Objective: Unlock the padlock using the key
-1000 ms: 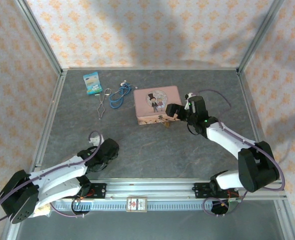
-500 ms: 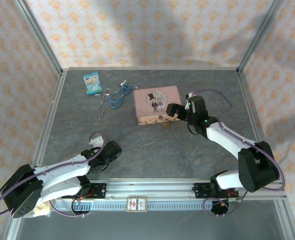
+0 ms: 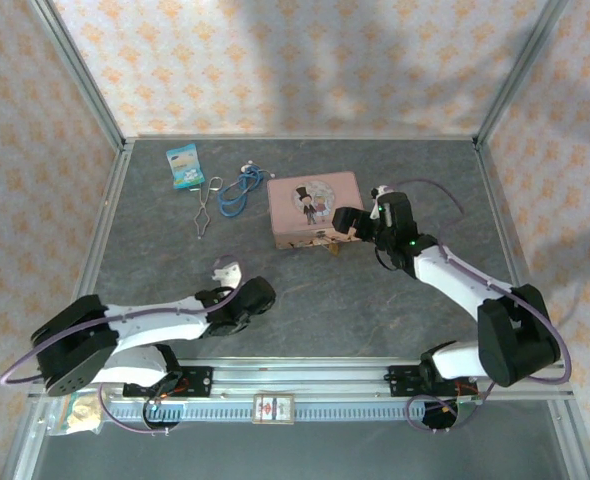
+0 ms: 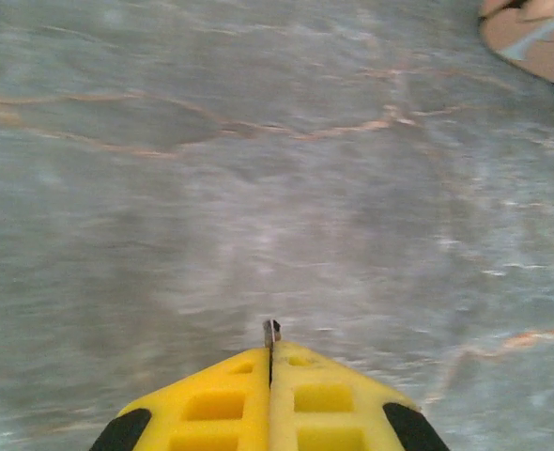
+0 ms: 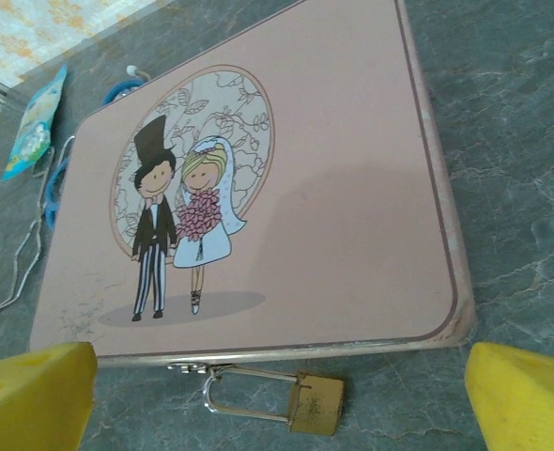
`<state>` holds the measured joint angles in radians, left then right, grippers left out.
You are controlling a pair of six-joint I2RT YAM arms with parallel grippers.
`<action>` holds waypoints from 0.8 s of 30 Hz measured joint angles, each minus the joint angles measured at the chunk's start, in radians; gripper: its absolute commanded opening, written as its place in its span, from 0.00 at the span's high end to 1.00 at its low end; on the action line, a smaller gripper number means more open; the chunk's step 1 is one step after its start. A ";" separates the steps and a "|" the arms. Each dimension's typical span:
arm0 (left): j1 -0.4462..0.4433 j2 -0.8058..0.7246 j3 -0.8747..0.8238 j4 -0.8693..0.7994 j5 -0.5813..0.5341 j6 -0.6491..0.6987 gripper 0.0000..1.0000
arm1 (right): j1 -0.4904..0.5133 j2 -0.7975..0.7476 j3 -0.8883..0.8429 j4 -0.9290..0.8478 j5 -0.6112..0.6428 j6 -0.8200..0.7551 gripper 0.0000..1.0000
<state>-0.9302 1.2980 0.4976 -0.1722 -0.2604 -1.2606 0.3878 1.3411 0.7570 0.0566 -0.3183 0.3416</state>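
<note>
Our left fingers [image 4: 221, 404], pinching the key [image 4: 271, 330], have swung right over bare table [image 3: 375, 305]; wide right fingers [image 5: 33, 395] flank the padlock [image 5: 316, 402] beside the tin [image 5: 333, 188].

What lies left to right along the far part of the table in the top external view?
Blue packet → thin silver wire loop → blue cord → pink tin.

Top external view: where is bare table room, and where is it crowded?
Bare: the centre, between pink tin, left gripper holding key and right arm; also the far right corner. Crowded: far left, with packet, wire loop and blue cord.
</note>
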 measured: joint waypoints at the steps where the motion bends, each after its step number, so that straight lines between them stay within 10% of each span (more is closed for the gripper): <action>1: -0.003 0.028 0.010 0.024 0.007 -0.001 0.98 | 0.002 -0.008 -0.009 0.004 -0.005 0.000 0.00; 12: 0.001 0.054 0.023 0.101 0.024 -0.022 0.35 | 0.105 -0.068 -0.064 0.014 -0.038 -0.002 0.01; 24: 0.330 -0.431 -0.121 0.088 -0.073 0.117 0.21 | 0.450 0.104 0.060 -0.032 -0.068 -0.087 0.25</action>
<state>-0.5999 0.8669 0.3771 -0.0845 -0.3336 -1.1431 0.8375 1.4448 0.8169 0.0246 -0.3862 0.2546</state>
